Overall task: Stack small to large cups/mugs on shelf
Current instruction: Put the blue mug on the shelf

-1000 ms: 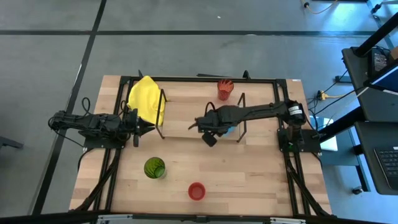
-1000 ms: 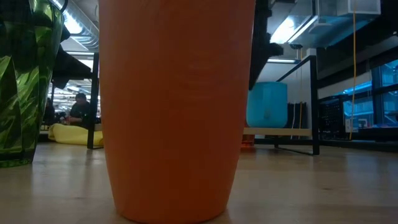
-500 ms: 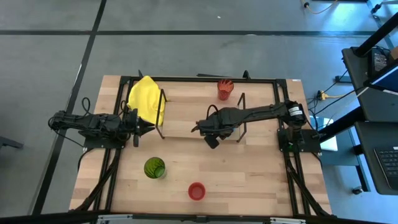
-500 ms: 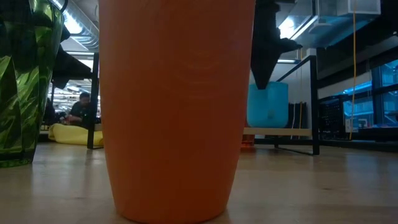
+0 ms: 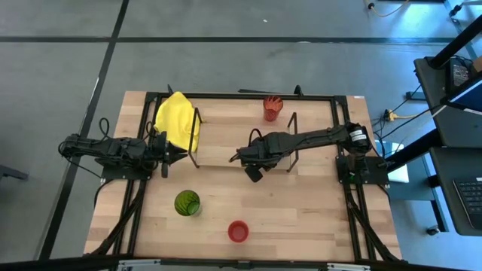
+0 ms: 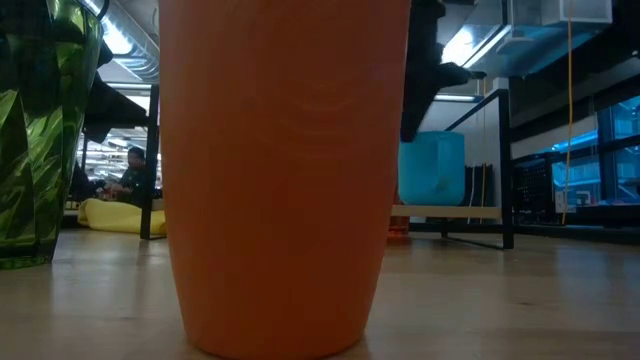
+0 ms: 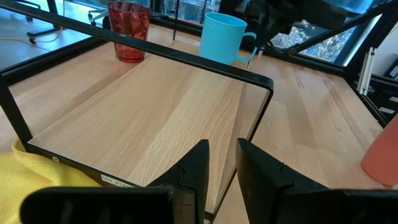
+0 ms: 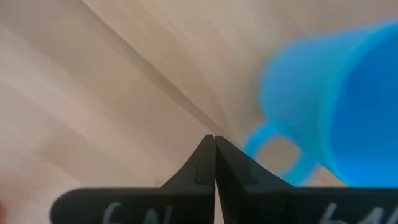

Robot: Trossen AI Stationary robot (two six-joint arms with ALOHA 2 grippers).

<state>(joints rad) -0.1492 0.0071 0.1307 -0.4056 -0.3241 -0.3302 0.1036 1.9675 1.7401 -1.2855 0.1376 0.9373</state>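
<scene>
Right gripper [image 5: 251, 172]: it reaches from the right side of the desk over the front edge of the shelf, near the shelf's right wire frame. In the right wrist view its two fingers [image 8: 200, 163] are pressed together, with nothing between them. The light blue mug is just beside the tips, its handle loop the nearest part, not touching as far as I can see.

Left gripper [image 5: 179, 154]: it waits at the left end of the shelf, beside the yellow cloth. In the left wrist view its fingers [image 7: 198, 163] stand close to each other with a narrow gap, and they hold nothing.

Light blue mug [image 7: 222, 38]: it stands upright on the shelf near the right wire frame, with its handle to the side of the right arm. In the high view the right arm covers it.

Orange-red tumbler [image 5: 271, 108]: it stands upright at the back edge of the shelf, well apart from both grippers.

Green tumbler [image 5: 187, 203]: it stands upright on the desk [image 5: 301, 211] in front of the shelf, toward the left.

Red cup [image 5: 238, 231]: it stands on the desk near the front edge, to the right of the green tumbler. In the low view it fills the middle of the picture.

Shelf [image 5: 226, 132]: a light wooden board with black wire frames at both ends, lying on the back half of the desk.

Yellow cloth [image 5: 178, 120]: it lies crumpled at the left end of the shelf.
</scene>
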